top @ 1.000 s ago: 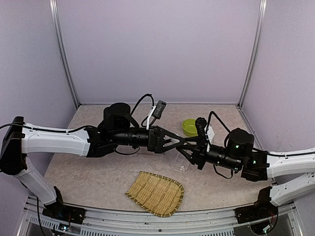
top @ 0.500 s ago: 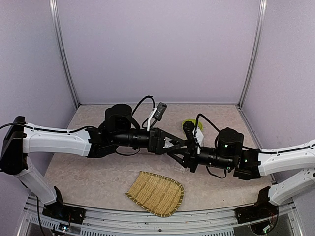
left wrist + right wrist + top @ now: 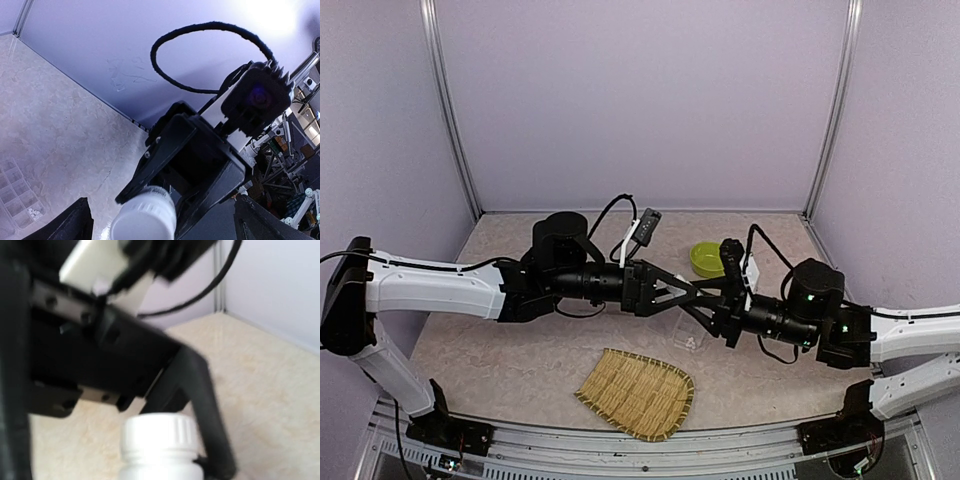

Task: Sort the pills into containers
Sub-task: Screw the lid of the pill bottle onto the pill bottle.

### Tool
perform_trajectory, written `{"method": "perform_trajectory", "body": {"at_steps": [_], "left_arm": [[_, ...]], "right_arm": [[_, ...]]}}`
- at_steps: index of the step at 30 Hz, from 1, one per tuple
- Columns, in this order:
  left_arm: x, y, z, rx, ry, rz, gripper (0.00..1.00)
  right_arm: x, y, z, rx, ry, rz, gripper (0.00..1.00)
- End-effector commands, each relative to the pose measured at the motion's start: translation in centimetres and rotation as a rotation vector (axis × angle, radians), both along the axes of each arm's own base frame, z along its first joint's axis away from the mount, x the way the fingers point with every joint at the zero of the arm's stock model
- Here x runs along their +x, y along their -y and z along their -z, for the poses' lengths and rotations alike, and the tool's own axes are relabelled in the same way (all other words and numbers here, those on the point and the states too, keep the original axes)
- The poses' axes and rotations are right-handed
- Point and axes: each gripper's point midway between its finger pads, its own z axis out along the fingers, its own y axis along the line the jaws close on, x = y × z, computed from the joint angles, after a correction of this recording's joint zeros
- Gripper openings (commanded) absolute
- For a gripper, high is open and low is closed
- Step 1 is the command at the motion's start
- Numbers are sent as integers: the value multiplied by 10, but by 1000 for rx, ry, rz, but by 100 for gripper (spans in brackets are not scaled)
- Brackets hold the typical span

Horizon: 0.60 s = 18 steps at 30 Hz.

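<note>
Right arm was jammed in close to the left one 0.5 s ago. Now it's backed off toward its own side and the lime-green bowl (image 3: 705,258) shows fully again. The 2 grippers still meet over the table (image 3: 500,350) though, so I'd guess the bottle business isn't done and nothing's being poured yet.

Left gripper (image 3: 686,293) is spread wide, its fingers (image 3: 70,225) clear of the white pill bottle (image 3: 143,220). Right gripper (image 3: 708,308) looks pinched onto it. The bottle is smooth matte plastic with a ribbed round cap.

The containers (image 3: 688,335) sit on the marbled beige top right under the grippers. They're clear, flat and gridded, with a few tiny white pills (image 3: 34,212) in 1 cell. The woven bamboo tray (image 3: 636,393) lies nearer the bases.
</note>
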Motion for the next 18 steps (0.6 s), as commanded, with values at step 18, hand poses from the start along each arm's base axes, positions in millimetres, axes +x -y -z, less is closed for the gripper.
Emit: {"method": "perform_trajectory", "body": {"at_steps": [18], "left_arm": [[-3, 2, -16, -48, 21, 9, 95]], "right_arm": [[11, -17, 43, -132, -64, 24, 16]]}}
